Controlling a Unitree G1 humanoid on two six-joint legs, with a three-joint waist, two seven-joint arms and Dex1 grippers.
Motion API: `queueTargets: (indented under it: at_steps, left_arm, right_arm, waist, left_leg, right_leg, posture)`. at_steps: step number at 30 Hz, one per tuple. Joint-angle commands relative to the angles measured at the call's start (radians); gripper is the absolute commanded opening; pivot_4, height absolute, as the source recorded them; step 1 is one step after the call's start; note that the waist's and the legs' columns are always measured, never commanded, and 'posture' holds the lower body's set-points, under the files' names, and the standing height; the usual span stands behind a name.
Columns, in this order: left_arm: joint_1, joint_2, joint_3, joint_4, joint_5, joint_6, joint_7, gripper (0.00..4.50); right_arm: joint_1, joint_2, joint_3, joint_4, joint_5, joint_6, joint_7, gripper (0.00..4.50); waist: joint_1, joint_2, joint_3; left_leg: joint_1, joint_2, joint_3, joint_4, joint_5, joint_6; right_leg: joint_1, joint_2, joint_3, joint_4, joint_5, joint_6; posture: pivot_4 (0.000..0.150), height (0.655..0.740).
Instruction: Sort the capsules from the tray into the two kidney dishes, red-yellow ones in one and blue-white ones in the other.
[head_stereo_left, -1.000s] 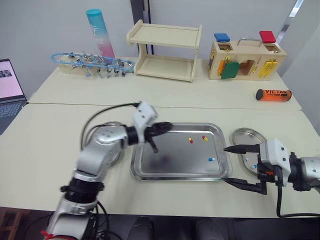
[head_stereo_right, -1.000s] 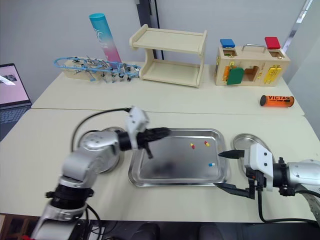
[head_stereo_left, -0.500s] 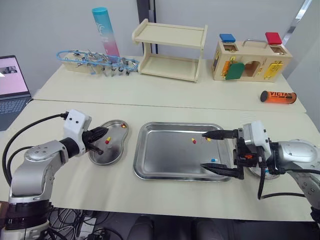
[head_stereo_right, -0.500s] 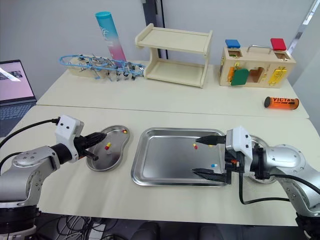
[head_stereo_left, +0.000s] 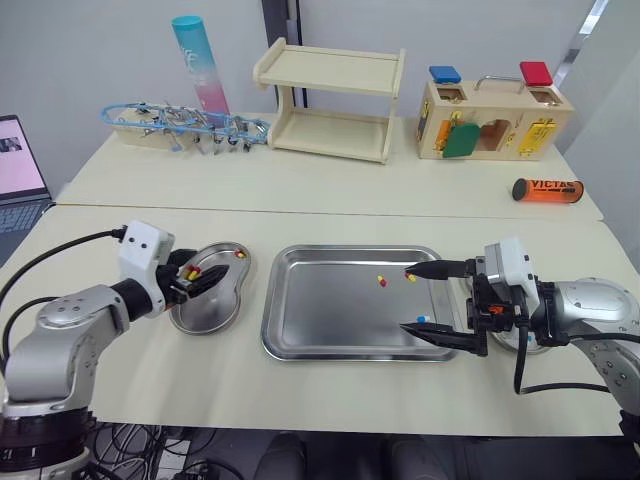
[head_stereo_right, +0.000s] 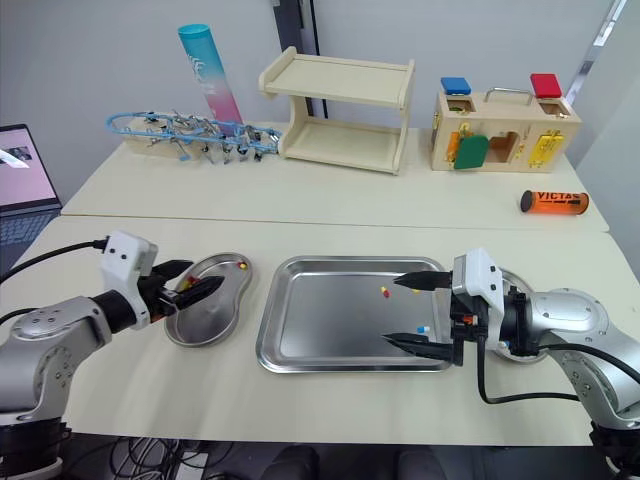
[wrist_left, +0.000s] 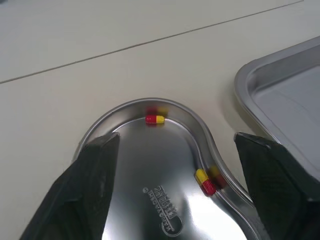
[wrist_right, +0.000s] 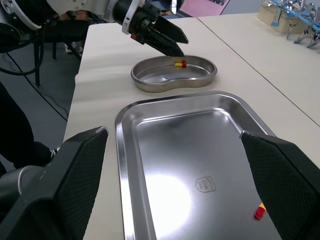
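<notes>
- My left pincer (head_stereo_left: 203, 281) hangs low over the left kidney dish (head_stereo_left: 212, 312). It is released, with its two fingers (wrist_left: 90, 195) spread wide to either side of the dish and nothing between them.
- In that dish I see a far red-yellow capsule (wrist_left: 155, 119) by the rim. A near red-yellow capsule (wrist_left: 205, 182) lies against the inward curve of the wall. Neither touches a finger.
- The tray (head_stereo_left: 330, 315) sits mid-desk (head_stereo_left: 330, 215) between the two dishes, just beside the left one.
- On the tray's right half lie a left tray capsule (head_stereo_left: 381, 281) and a right tray capsule (head_stereo_left: 411, 277), both red-yellow and near each other.
- A blue-white capsule (head_stereo_left: 422, 320) lies closer to the tray's front edge.
- My right pincer (head_stereo_left: 405, 297) reaches in over the tray's right side, released and gripping nothing, with its fingers far apart.
- One of its tips is near the right tray capsule and the other is just beside the blue-white capsule. I cannot tell whether either tip touches.
- The right kidney dish (head_stereo_right: 510, 277) is just beside the tray's right edge, mostly hidden behind the right pincer's body. I cannot make out its contents.
- Along the back of the desk stand a wooden shelf (head_stereo_left: 330, 100), a latch box (head_stereo_left: 495, 120), an orange tube (head_stereo_left: 546, 189), a rack of clips (head_stereo_left: 185, 128) and a blue-pink tube (head_stereo_left: 195, 65).
- A laptop (head_stereo_left: 20, 170) sits at the far left.
</notes>
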Motion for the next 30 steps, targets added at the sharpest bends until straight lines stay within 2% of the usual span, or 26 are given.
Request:
queueTargets:
  at_steps: [1,5,9,17,23,26,30]
  left_arm:
    - [0.013,0.033,0.123,-0.040,-0.060,0.014,-0.010,3.68]
    - [0.067,0.081,0.237,-0.012,-0.082,-0.013,-0.056,3.68]
    - [0.153,0.141,0.330,0.140,-0.018,-0.123,-0.103,3.68]
    - [0.309,0.122,0.387,0.403,0.087,-0.397,-0.092,3.68]
    - [0.351,0.118,0.373,0.498,0.110,-0.480,-0.082,3.68]
    - [0.365,0.122,0.369,0.505,0.098,-0.481,-0.098,4.48]
    - [0.388,0.128,0.363,0.516,0.098,-0.489,-0.123,4.48]
  right_arm:
    - [0.009,-0.016,-0.027,0.000,-0.030,-0.044,0.012,4.50]
    - [0.051,-0.064,-0.079,0.039,-0.090,-0.110,0.053,4.50]
    - [0.100,-0.143,-0.176,0.132,-0.120,-0.145,0.110,4.50]
    - [0.284,-0.210,-0.389,0.389,-0.238,-0.291,0.173,4.50]
    - [0.441,-0.233,-0.501,0.520,-0.330,-0.429,0.225,4.50]
    - [0.503,-0.238,-0.543,0.578,-0.352,-0.467,0.250,4.50]
    - [0.521,-0.245,-0.568,0.638,-0.349,-0.454,0.258,4.50]
  waist:
    - [0.002,0.000,0.000]
    - [0.003,0.000,0.000]
    - [0.002,0.000,0.000]
    - [0.006,0.000,0.000]
    - [0.003,0.000,0.000]
    - [0.003,0.000,0.000]
    - [-0.003,0.000,0.000]
  left_leg:
    - [0.000,0.000,0.000,0.000,0.000,0.000]
    - [0.000,0.000,0.000,0.000,0.000,0.000]
    - [0.000,0.000,0.002,-0.001,0.000,0.000]
    - [0.000,0.000,0.003,-0.002,0.000,0.000]
    - [0.000,0.000,0.004,-0.002,0.000,0.000]
    - [0.001,0.000,0.005,-0.002,0.000,0.000]
    - [0.001,0.001,0.006,-0.002,0.000,0.000]
  right_leg:
    - [0.000,0.000,0.000,0.000,0.000,0.000]
    - [0.000,0.000,0.000,0.000,0.000,0.000]
    - [-0.001,0.000,0.001,0.000,0.000,0.000]
    - [-0.002,0.000,0.002,-0.001,0.000,0.000]
    - [-0.001,-0.001,0.002,0.000,0.000,0.000]
    - [-0.001,0.000,0.002,0.000,0.000,0.000]
    - [-0.001,0.000,0.003,0.000,0.000,0.000]
  posture:
    - [0.150,0.7400]
    - [0.150,0.7400]
    - [0.150,0.7400]
    - [0.150,0.7400]
    - [0.150,0.7400]
    - [0.150,0.7400]
    - [0.150,0.7400]
